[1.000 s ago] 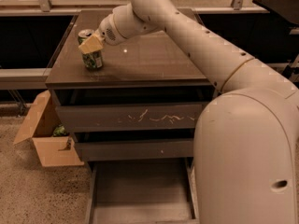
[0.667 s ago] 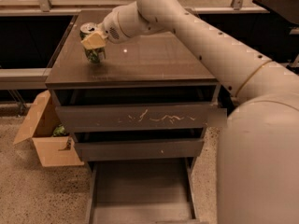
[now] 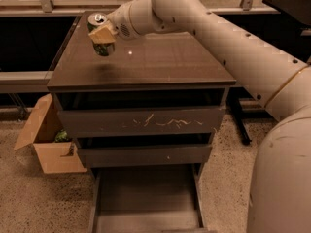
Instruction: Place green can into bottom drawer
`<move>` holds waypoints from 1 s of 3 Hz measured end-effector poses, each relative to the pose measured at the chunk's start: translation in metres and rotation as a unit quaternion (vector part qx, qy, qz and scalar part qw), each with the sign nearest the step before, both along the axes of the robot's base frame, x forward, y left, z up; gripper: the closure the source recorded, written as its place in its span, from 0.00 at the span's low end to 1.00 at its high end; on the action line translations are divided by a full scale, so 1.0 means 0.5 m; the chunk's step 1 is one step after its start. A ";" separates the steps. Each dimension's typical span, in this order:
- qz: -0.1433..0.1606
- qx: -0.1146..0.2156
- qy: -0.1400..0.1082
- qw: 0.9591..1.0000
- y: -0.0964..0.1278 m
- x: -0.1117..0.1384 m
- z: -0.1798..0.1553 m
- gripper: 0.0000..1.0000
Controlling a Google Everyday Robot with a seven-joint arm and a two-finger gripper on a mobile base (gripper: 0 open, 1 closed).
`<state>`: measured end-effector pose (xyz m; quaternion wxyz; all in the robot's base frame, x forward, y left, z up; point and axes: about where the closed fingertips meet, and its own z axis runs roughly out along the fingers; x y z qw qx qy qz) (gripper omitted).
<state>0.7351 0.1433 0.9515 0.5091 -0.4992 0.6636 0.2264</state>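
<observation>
The bottom drawer (image 3: pixel 146 198) is drawn out past the cabinet (image 3: pixel 146 62) front edge, its floor exposed from above. Near the cabinet's rear left corner, the green can (image 3: pixel 103 48) is clamped between the gripper (image 3: pixel 103 35) fingers and is apparently held just above the top.

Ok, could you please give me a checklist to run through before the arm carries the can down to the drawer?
1. Gripper above the cabinet top's back left corner, shut on the green can: ok.
2. Can hangs off the cabinet top, shadow beneath it: ok.
3. Bottom drawer pulled open: ok.
4. Scratched drawer and middle drawer pushed in, not overhanging the open one: ok.
5. Hold on the can's far side: cannot tell.
</observation>
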 end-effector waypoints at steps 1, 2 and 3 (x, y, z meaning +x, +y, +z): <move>0.028 0.007 0.004 1.000 0.018 -0.032 0.001 1.00; 0.077 0.018 0.005 0.997 0.039 -0.110 0.008 1.00; 0.113 0.030 0.003 0.993 0.053 -0.193 0.018 1.00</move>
